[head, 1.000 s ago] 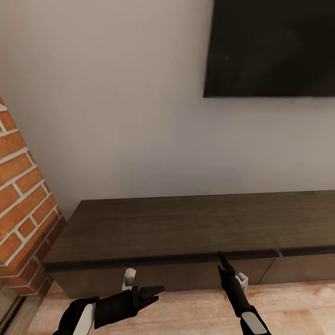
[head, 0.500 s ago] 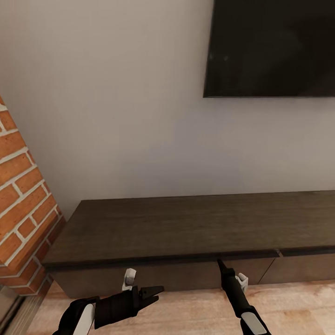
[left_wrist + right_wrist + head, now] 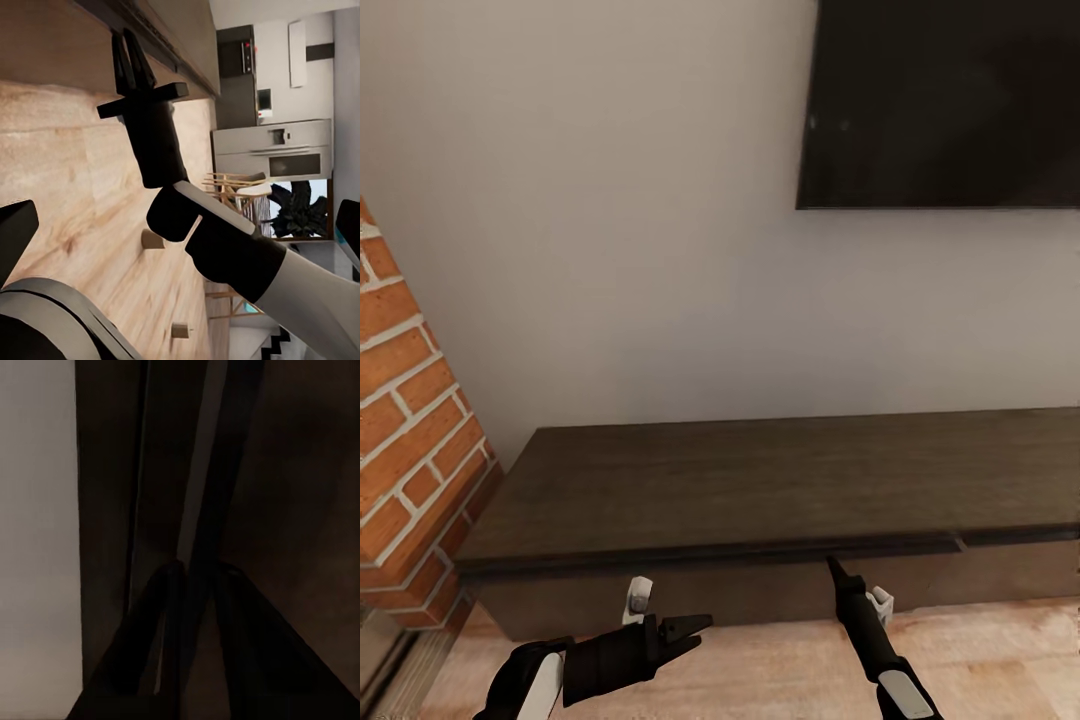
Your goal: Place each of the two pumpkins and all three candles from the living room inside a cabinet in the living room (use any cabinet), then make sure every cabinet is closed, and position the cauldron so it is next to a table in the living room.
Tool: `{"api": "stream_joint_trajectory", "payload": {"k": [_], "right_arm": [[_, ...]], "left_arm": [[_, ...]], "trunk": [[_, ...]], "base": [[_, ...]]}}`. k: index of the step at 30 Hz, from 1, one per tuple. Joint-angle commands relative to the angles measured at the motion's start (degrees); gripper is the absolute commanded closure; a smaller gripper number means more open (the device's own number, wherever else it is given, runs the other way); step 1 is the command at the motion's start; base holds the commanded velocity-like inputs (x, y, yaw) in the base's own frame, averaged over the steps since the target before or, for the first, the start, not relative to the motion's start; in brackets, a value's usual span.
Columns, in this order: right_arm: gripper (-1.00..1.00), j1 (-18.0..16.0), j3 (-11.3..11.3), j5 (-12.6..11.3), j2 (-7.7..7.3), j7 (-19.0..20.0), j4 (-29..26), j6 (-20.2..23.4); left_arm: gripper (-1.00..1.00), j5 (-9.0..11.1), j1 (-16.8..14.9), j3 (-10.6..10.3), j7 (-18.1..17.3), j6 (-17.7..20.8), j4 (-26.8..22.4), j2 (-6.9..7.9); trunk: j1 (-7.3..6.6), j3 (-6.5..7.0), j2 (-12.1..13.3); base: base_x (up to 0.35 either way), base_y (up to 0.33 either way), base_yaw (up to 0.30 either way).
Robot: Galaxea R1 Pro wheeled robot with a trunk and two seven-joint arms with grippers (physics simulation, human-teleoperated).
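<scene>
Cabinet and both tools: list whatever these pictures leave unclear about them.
- Cabinet interior: hidden behind the drawer front, head view.
- Cabinet's right end: cut off by the head view's edge.
- Right tool: fingers together against the drawer's top seam; the dark right wrist view cannot confirm any grip.
- Left tool: seen side-on in the head view, so its opening is unclear there.
- Television: cut by the top and right edges.

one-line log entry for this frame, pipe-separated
scene: cabinet under TV | right gripper: shut, tip at drawer front top edge | left gripper: idle, fingers wide apart, empty | pumpkins/candles/cauldron: unseen
</scene>
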Motion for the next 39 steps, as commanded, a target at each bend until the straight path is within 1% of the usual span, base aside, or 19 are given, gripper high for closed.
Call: {"api": "stream_joint_trajectory", "payload": {"k": [1, 13, 16, 20, 39], "right_arm": [[1.00, 0.0, 0.0, -0.7, 0.03, 0.5, 0.0, 0.8], [1.00, 0.0, 0.0, -0.8, 0.03, 0.5, 0.0, 0.8], [1.00, 0.0, 0.0, -0.8, 0.03, 0.5, 0.0, 0.8], [1.00, 0.0, 0.0, -0.8, 0.03, 0.5, 0.0, 0.8], [1.00, 0.0, 0.0, -0.8, 0.03, 0.5, 0.0, 0.8]], "left_arm": [[-1.00, -0.2, 0.0, 0.1, -0.3, 0.2, 0.0, -0.05], [-1.00, -0.2, 0.0, 0.1, -0.3, 0.2, 0.0, -0.11], [-1.00, -0.3, 0.0, -1.3, -0.3, 0.2, 0.0, -0.06], [-1.00, -0.3, 0.0, -2.0, -0.3, 0.1, 0.0, -0.05], [-1.00, -0.2, 0.0, -2.1, -0.3, 0.1, 0.0, -0.05]], "trunk": [[-0.03, -0.05, 0.0], [-0.03, -0.05, 0.0], [-0.03, -0.05, 0.0], [-0.03, -0.05, 0.0], [-0.03, -0.05, 0.0]], "base": [[-0.202, 0.000, 0.000], [-0.193, 0.000, 0.000], [-0.253, 0.000, 0.000], [-0.233, 0.000, 0.000], [-0.192, 0.000, 0.000]]}}
